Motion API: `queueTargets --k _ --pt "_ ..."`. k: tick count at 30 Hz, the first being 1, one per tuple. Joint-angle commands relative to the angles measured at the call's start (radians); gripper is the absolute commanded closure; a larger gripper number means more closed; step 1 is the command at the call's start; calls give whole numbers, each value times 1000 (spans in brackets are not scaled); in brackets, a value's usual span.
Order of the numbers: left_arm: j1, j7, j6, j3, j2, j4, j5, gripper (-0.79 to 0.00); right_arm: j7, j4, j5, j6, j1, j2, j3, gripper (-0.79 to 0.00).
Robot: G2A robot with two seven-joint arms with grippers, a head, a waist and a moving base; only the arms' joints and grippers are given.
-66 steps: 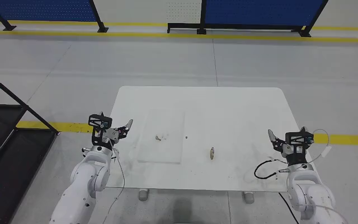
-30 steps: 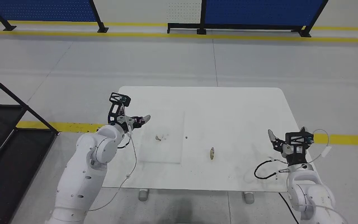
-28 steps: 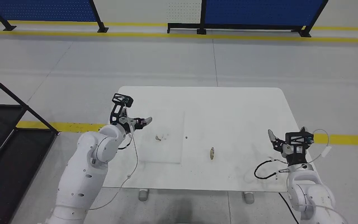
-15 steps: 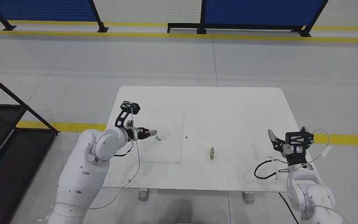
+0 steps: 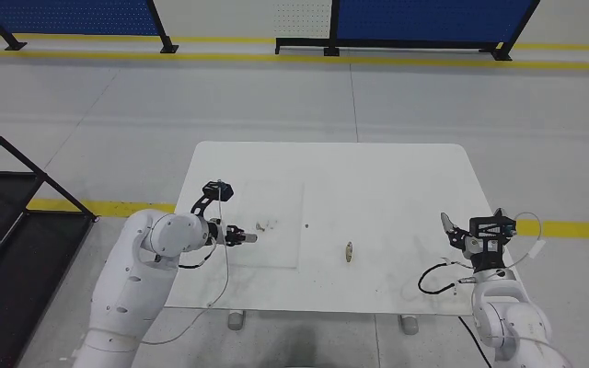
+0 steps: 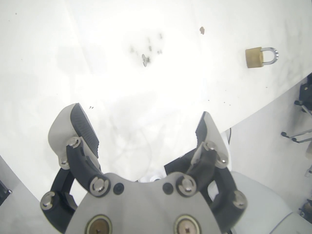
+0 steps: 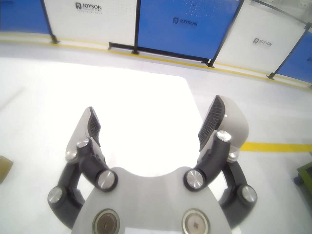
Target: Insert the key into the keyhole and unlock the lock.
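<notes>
A small silver key (image 6: 145,60) lies flat on the white table, also seen in the top view as the key (image 5: 263,224) on a pale mat. A brass padlock (image 6: 259,57) with a steel shackle lies on its side to the key's right, the padlock (image 5: 349,250) near the table's front. My left gripper (image 6: 143,122) is open and empty, just short of the key; from above, the left gripper (image 5: 245,237) sits at the mat's left part. My right gripper (image 7: 156,120) is open and empty, and from above the right gripper (image 5: 474,225) is at the table's right edge.
The white table (image 5: 396,184) carries a thin pale mat (image 5: 276,198) on its left half. A small dark speck (image 5: 306,224) marks the mat's right edge. Blue and white partition panels (image 7: 185,23) stand far behind the table. A black cable (image 5: 437,281) hangs by the right arm.
My left arm swung in from the table's left edge over the mat and came down close to the key, still open. The right arm, key and padlock stayed put.
</notes>
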Motion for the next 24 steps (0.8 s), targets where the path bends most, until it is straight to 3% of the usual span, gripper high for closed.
queueTargets --k 1,12,24 --pt "-7 1 20 12 0 12 5 -785 0 0 0 0 0 0 0 -785" --pt "-94 106 93 108 -12 136 -26 -785 0 0 0 0 0 0 0 -785" --pt "-207 201 50 202 -28 322 -86 -785 0 0 0 0 0 0 0 -785"
